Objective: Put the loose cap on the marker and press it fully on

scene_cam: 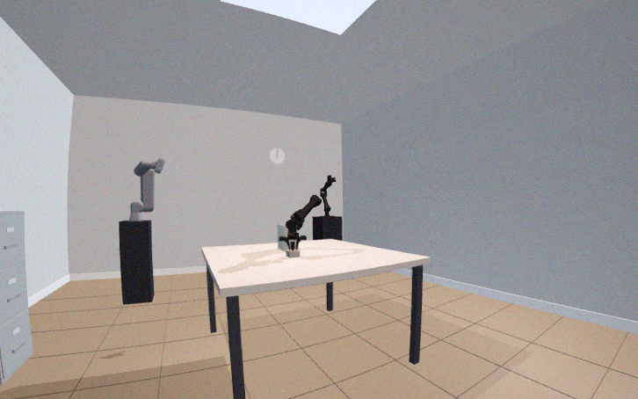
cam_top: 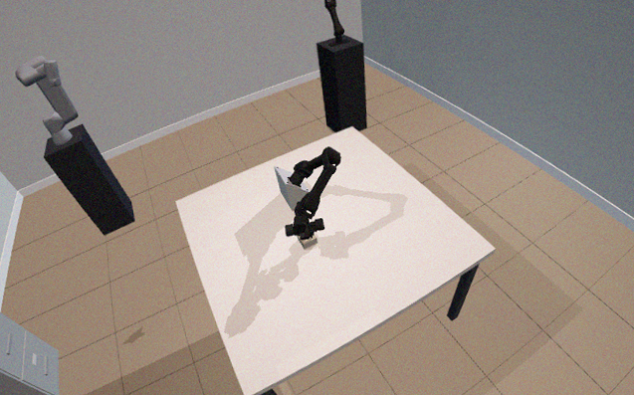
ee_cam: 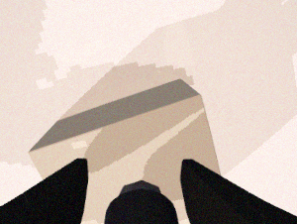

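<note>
The beige holder block (cam_top: 309, 243) (scene_cam: 293, 254) (ee_cam: 119, 144) stands on the table under the arm. My gripper (cam_top: 306, 234) (scene_cam: 293, 247) (ee_cam: 135, 168) is low over the block and open. In the wrist view its two black fingers stand on either side of a dark, facetted cap (ee_cam: 141, 205), with a gap on both sides. The cap is over the block, at the marker's place. The marker's body and the cap's lower edge are hidden, so how far down the cap sits cannot be told. In the top and exterior views the cap and marker are too small to make out.
The white table (cam_top: 388, 263) (scene_cam: 357, 263) carries the arm (cam_top: 322, 184) (scene_cam: 308, 209). A pale upright panel (cam_top: 287, 189) (scene_cam: 282, 237) stands near the arm's base, behind the block. Two other arms stand on black pedestals (cam_top: 342, 83) (cam_top: 92, 188) off the table.
</note>
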Robot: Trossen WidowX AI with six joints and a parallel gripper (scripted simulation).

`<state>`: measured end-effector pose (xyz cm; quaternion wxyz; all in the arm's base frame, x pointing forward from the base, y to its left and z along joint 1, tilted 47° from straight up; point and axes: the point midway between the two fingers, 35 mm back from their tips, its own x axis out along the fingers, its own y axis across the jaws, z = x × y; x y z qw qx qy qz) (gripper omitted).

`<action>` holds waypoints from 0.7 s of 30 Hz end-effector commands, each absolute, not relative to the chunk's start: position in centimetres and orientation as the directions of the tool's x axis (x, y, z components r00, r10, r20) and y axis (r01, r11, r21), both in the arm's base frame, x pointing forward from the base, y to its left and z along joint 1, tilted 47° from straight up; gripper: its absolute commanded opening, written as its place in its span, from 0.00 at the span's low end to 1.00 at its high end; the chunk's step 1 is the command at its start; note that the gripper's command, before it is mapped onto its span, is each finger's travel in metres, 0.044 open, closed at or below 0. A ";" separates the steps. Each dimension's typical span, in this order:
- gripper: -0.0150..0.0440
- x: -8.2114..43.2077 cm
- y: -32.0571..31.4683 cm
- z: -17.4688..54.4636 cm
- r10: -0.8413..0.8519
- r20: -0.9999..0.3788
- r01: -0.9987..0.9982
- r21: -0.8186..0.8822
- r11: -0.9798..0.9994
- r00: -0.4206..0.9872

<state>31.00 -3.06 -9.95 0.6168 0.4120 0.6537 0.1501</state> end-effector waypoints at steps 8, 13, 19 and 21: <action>1.00 30.9 -3.2 -10.2 0.712 -0.697 0.352 0.691 0.632 0.089; 1.00 30.6 -7.9 -5.9 0.710 -0.698 0.354 0.690 0.631 0.095; 1.00 30.4 -8.7 -4.9 0.711 -0.697 0.354 0.691 0.630 0.096; 1.00 30.4 -8.7 -4.9 0.711 -0.697 0.354 0.691 0.630 0.096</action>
